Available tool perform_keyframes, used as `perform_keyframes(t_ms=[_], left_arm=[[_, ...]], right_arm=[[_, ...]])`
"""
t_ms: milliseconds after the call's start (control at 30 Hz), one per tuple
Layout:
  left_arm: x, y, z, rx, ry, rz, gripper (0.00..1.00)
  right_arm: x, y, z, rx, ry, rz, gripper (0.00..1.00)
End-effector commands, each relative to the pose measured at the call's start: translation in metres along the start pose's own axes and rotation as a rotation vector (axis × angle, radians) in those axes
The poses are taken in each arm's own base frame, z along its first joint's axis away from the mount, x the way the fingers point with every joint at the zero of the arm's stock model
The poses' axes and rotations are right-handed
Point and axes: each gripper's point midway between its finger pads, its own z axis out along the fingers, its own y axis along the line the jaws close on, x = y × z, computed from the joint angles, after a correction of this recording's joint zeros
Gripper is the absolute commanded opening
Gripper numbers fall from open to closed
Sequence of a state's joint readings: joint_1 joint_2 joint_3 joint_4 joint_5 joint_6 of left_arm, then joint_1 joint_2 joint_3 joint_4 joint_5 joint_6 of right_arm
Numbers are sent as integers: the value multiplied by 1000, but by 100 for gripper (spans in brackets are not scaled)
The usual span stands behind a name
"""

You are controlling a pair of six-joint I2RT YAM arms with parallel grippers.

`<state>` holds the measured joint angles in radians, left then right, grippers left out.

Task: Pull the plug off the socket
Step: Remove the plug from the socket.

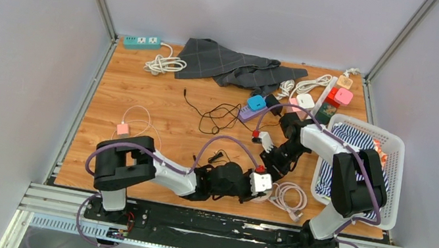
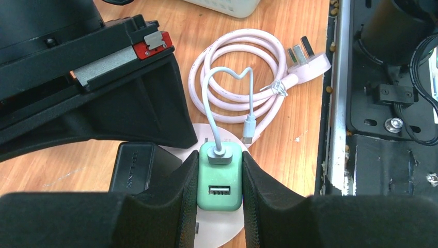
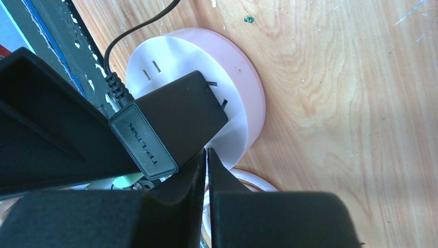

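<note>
Left tool (image 2: 219, 164) pinches the green charger (image 2: 219, 191), one finger flat on each side. Charger stands upright, plugged into the round pink-and-white socket (image 2: 219, 226), not pulled off yet. Pale cable (image 2: 251, 103) is plugged into the charger top, loops up and back down, and its free end hangs over the pink cord.

Black adapter (image 2: 131, 165) sits in the same socket, just beside the charger, to its left in the left wrist view.

Right tool (image 3: 207, 160) is pressed together with nothing between the fingers. The tips are at the socket's near edge, right next to the adapter corner; can't tell if they touch the socket.

In the right wrist view the adapter is plugged in across the socket top, with its black cord leaving at the upper left. Empty slots show on the socket face on both sides of it.

A coiled pink cord (image 2: 232, 57) with a three-pin plug (image 2: 310, 57) lies on the wood just beyond the socket.

From the top camera both arms meet at the near-centre of the tabletop; the socket itself is hidden under them.

Other stuff:
- white basket (image 1: 397, 159) with striped fabric, at the right edge
- grey cloth (image 1: 226, 65), at the far side
- teal power strip (image 1: 142, 40), at the far left corner
- more sockets and cords, far right
</note>
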<state>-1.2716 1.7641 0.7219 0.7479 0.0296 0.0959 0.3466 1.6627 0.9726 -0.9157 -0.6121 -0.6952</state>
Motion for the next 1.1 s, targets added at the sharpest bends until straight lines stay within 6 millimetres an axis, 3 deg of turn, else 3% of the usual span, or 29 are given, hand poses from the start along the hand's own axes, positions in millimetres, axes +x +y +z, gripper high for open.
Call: perform_keyframes(t_ms=[0,233,433,500,600,667,833,967,1067], left_arm=[[-33,46,0,-196,-7,86,0],[-31,54,-5,-280,65,145,0],[-52,47,0,-79,-38,-234,0],[-62,46,0,-46,-62,-268,0],[-77,47,-3,-67,-90,-181,0],[-75,56,-7,-187,-67,-15,0],[-45,53,-5,-316,73,312,0],[-38,42,-2,-284,71,260,0],[-53,28,-3,-203,13,194,0]], right_arm=[[50,-53,16,198,248,-67,8],[49,-53,17,204,250,-75,8],[48,-53,18,208,254,-84,8],[47,-53,18,209,255,-87,7],[47,-53,18,210,257,-89,8],[47,-53,18,212,256,-88,7],[46,-52,19,212,260,-95,7],[47,-52,19,210,261,-96,7],[46,-52,19,210,262,-94,8]])
